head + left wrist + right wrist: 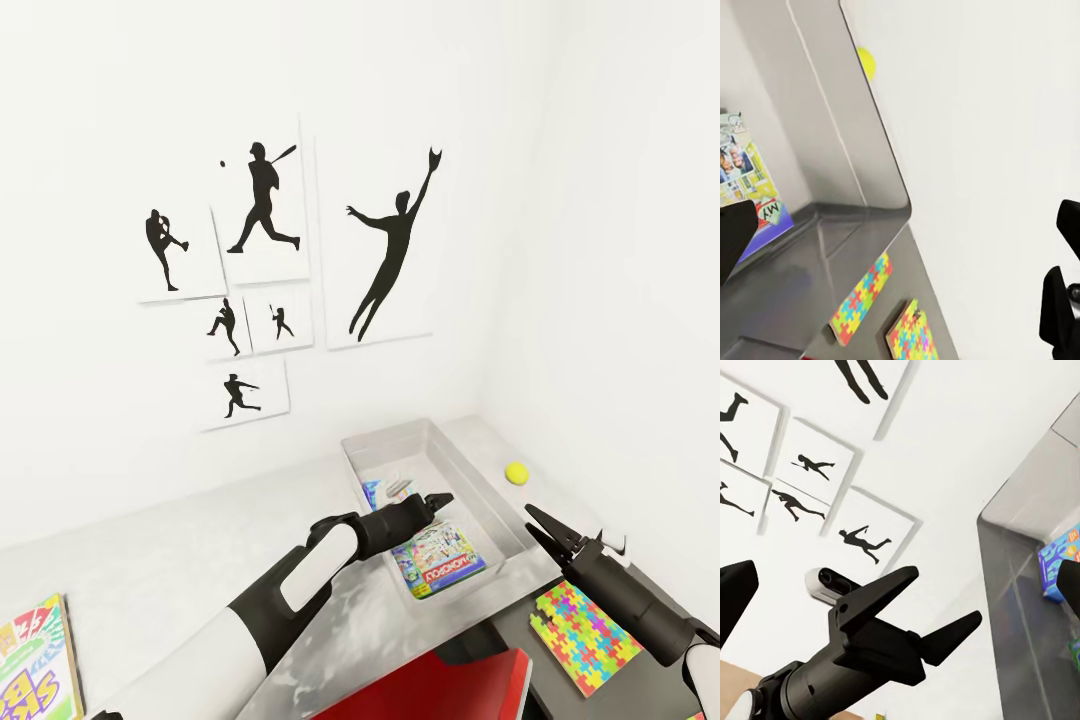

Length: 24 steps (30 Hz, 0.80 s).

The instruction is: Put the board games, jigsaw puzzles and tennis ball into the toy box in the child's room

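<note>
Both claws are hanging released with nothing between their fingers: the left claw (438, 500) is hovering over the toy box (478, 478), and the right claw (548, 533) is standing just off the box's near right corner, jaws spread. That toy box is showing as a shallow pale grey tray with low sloping walls, sitting on the pale grey worktop (150, 570) in the corner against the white wall. Inside it a white-and-green board game (440, 562) with a red logo is lying flat at the near end, directly beneath the left claw, and a blue board game (372, 493) is peeking out farther back beside the tray's left wall. A yellow tennis ball (516, 472) is resting on the worktop just outside the tray's right wall, beyond the right claw. One multicoloured jigsaw puzzle (585, 630) is lying on the darker lower section, beneath the right arm. Another colourful board game (35, 665) is lying at the worktop's far left edge.
</note>
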Available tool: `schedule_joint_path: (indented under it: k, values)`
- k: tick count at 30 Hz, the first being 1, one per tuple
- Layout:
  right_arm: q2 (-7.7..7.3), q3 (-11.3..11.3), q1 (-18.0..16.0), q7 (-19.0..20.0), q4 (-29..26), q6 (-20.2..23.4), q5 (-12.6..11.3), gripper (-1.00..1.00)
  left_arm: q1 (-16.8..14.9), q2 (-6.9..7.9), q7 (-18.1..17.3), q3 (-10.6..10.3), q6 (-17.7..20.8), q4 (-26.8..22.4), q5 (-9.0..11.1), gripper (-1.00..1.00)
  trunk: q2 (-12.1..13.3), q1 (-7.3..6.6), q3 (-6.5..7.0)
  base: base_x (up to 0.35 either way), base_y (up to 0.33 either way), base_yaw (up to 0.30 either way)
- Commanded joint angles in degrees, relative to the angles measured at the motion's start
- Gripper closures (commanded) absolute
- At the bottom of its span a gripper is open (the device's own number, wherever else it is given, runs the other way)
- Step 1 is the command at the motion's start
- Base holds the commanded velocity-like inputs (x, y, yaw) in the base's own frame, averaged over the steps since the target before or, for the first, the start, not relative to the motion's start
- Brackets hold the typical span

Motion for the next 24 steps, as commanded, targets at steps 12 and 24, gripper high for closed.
schedule_joint_path:
  k: [12,24]
  values:
    - [-0.07,-0.14,-0.06,0.12,0.00,0.31,-0.05,-1.00,-0.04,0.00,0.13,-0.16,2.72,-6.41,0.51,-1.00,-0.13,0.04,-0.13,0.000,0.000,0.000]
    - [-0.07,-0.46,0.01,0.12,0.00,0.35,-0.05,-1.00,0.05,0.00,-0.19,2.13,14.51,-15.18,0.35,-1.00,-0.13,0.04,-0.10,0.000,0.000,0.000]
